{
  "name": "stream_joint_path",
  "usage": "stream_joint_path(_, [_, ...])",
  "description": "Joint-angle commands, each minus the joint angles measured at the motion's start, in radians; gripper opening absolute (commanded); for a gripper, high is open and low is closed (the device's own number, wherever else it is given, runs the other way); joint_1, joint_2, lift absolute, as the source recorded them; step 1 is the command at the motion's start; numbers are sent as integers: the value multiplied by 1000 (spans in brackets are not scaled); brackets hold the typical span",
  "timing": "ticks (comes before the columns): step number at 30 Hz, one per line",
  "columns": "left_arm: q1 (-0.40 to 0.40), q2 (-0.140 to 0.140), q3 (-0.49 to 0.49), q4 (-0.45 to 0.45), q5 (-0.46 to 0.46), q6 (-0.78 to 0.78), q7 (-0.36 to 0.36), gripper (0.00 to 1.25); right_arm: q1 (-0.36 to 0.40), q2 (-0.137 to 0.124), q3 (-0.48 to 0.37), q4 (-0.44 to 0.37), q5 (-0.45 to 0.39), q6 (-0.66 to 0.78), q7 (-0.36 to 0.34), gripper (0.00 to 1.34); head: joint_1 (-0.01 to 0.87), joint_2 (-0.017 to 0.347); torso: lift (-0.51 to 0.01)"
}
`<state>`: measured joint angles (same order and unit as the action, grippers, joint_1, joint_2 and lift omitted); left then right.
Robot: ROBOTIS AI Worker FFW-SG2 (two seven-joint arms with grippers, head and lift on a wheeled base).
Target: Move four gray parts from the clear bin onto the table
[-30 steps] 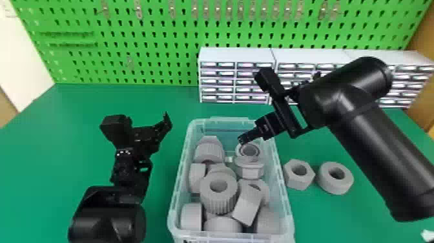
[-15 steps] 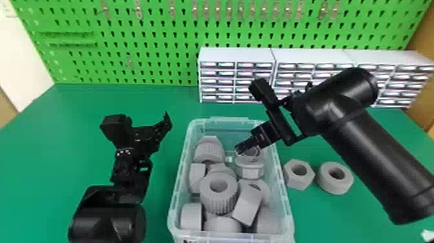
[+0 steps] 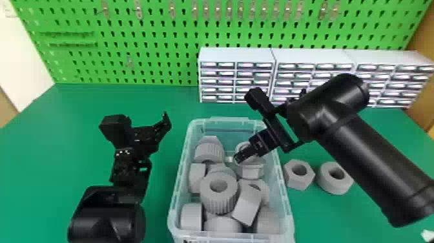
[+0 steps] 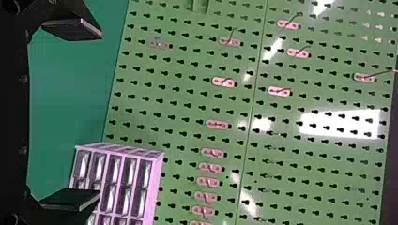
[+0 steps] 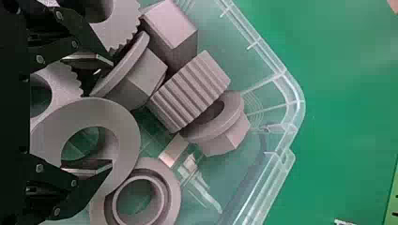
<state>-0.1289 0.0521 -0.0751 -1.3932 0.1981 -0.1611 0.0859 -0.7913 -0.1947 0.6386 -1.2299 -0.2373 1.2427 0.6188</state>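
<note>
A nut (image 3: 293, 183) and ring (image 3: 334, 188) lay lower right (two to go); left gripper (image 4: 100, 114) and right gripper (image 5: 112, 112) gaped wide, empty.

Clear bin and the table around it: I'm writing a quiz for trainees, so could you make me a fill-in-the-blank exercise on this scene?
1. Outside the clear bin, ____ gray parts can be seen on the table.
2. Of these, the one nearer the bin has a ____ outline.
3. The claw over the bin belongs to the robot's ____ arm.
4. The pegboard behind the table is ____.

Missing words: two; hexagonal; right; green.
</note>
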Motion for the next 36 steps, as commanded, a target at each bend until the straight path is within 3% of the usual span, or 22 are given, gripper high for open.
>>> stream_joint_path(1, [0,0,1,0,-2,0,0,1151,-2,0,16,13,-5,0,3,858,693,72,-52])
stream_joint_path(8, [0,0,1,0,-2,0,0,1151,-2,-2,38,35,-7,0,10,966,693,72,-52])
stream_joint_path(25, [-2,0,1,0,0,-2,0,1149,0,1,72,63,-25,-11,12,965,693,72,-52])
stream_joint_path(31, [-3,0,3,0,0,-2,0,1151,0,4,87,72,-39,-15,12,930,693,72,-52])
stream_joint_path(36, [-2,0,1,-1,0,-2,0,1151,-2,4,92,75,-42,-15,12,805,693,72,-52])
